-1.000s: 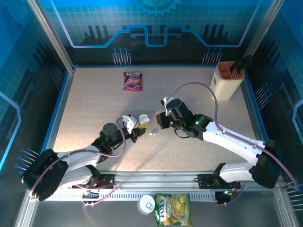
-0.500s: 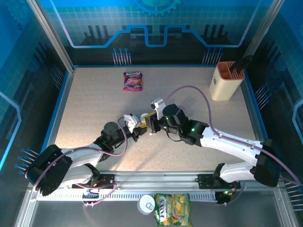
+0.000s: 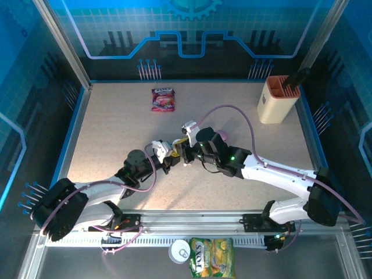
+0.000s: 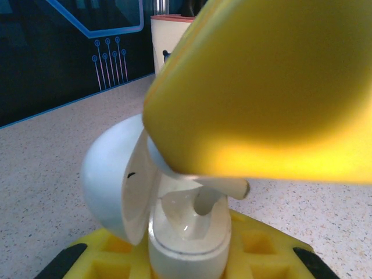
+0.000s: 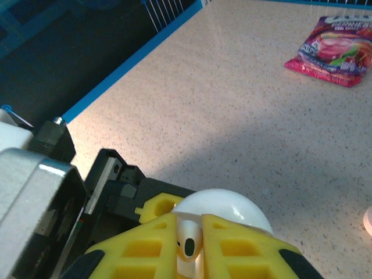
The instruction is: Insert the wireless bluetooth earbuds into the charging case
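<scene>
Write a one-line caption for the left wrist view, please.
Right end effector holds a white earbud at the open charging case gripped by the left end effector.

Table (image 3: 116,128): beige, fine dark speckle. Case (image 4: 110,174): glossy white. Earbud (image 4: 210,197): white. Right hand (image 5: 189,247): yellow fingers, black trim. Snack bag (image 3: 163,99): pink, red. Holder (image 3: 276,104): cream, orange rim. Back wall (image 3: 186,35): blue, line pattern.

A speckled beige desk (image 3: 116,116) with a blue rim sits inside dark blue walls (image 3: 186,35) printed with pale circuit lines. Silver metal posts (image 3: 61,43) rise at the far corners. Bright light pools near the middle.
</scene>
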Controlling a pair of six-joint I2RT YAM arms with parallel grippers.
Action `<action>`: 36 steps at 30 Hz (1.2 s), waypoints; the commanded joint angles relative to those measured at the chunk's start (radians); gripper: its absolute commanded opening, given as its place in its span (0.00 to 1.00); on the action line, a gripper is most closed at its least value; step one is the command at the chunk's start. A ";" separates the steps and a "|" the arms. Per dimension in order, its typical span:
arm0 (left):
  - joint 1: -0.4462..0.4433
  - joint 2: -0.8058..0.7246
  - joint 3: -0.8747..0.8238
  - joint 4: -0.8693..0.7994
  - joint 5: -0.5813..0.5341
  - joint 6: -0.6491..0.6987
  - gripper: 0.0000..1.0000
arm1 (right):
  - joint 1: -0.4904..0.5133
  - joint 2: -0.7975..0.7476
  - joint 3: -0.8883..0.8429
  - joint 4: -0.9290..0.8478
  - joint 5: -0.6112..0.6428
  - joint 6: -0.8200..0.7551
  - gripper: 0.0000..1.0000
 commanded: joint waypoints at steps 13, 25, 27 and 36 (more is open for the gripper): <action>-0.005 -0.032 0.041 0.033 0.050 -0.102 0.09 | -0.026 -0.071 -0.177 0.396 -0.099 0.014 0.13; -0.005 -0.058 0.041 0.019 0.052 -0.135 0.09 | -0.036 -0.063 -0.201 0.470 -0.094 -0.010 0.13; -0.004 -0.063 0.040 0.025 0.061 -0.142 0.09 | -0.039 -0.056 -0.203 0.475 -0.098 -0.010 0.13; -0.004 -0.094 0.041 0.012 0.085 -0.154 0.09 | -0.054 -0.049 -0.221 0.478 -0.099 -0.023 0.13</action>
